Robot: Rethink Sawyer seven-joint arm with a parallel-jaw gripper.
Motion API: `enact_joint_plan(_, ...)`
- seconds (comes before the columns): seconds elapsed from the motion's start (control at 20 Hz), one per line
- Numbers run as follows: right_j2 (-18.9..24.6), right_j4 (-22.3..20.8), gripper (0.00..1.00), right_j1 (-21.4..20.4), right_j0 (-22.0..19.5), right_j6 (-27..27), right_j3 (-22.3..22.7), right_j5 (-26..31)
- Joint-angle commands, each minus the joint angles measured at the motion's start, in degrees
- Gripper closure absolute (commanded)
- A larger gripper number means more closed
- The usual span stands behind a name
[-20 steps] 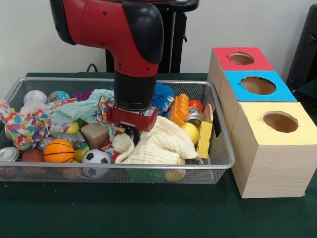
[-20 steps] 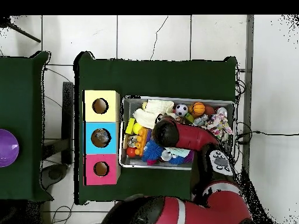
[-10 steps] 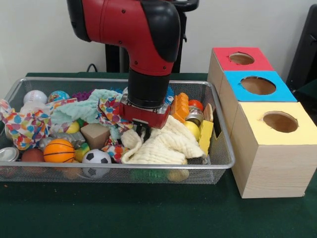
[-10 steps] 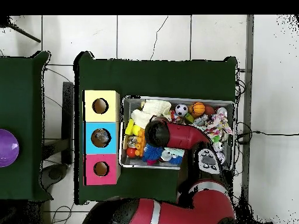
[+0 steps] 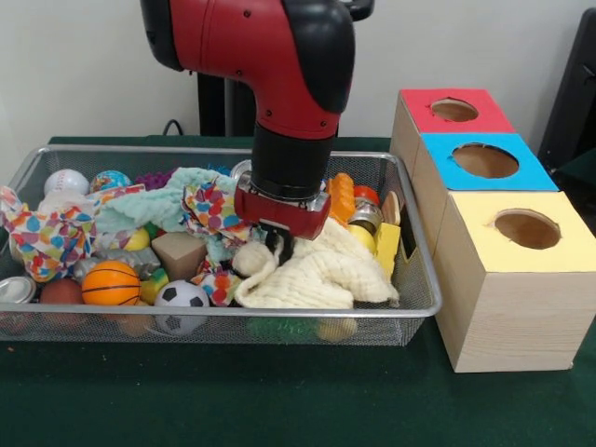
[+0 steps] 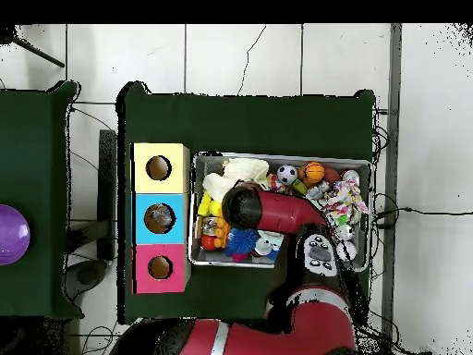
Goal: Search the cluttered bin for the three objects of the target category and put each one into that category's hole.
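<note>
Since earlier the pincer (image 5: 276, 244) has dragged the cloth (image 5: 317, 275) boxward, clenched on it; loose folds beneath may snag the bin (image 5: 410, 303).

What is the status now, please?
Hand low in bin, on cream cloth; grip unclear. Cloth not lifted. Boxes untouched.

Front view. Wire bin (image 5: 410, 307) on the table (image 5: 279, 400); three boxes (image 5: 507, 279) in a row just right of it. Inside: cloth (image 5: 317, 275) at front right, soccer ball (image 5: 180, 296) and basketball (image 5: 110, 283) front left, foam block (image 5: 177, 253) behind them.
</note>
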Motion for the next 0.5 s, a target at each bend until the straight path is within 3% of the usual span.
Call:
enact_joint_plan(0.05, -3.21, 3.68, 1.0, -0.82, 7.68, 11.0, -4.22, 16.44)
enact_joint_plan(0.25, -13.33, 0.9, 1.0, -1.26, 14.0, 10.96, -9.28, 25.07)
enact_joint_plan(0.5, -21.67, -1.81, 1.0, -1.18, 19.1, 12.4, -11.31, 31.71)
